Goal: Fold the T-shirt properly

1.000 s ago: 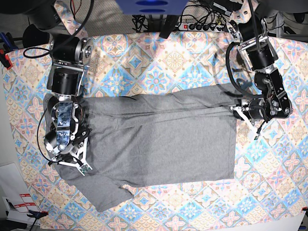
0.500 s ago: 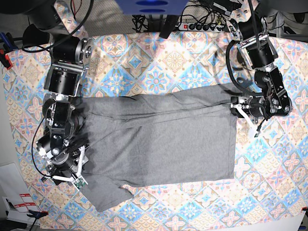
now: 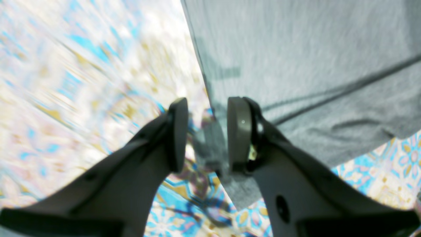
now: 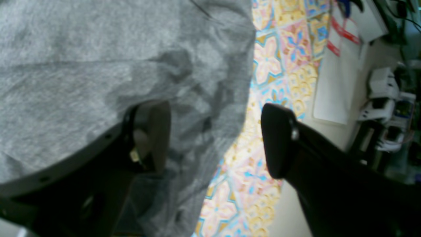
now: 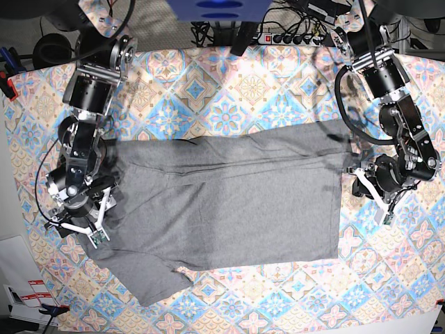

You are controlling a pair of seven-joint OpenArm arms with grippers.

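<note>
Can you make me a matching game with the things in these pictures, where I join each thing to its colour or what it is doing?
Things:
1. T-shirt
2. tablecloth
3. left gripper
4. power strip

Colours or states:
A. patterned with blue, pink and yellow tiles
B. plain grey, lying spread out flat
C. off to the side, past the edge of the cloth
D. open, right at the shirt's edge, holding nothing

Right pairs: 1-B, 2-A, 3-D, 4-C
</note>
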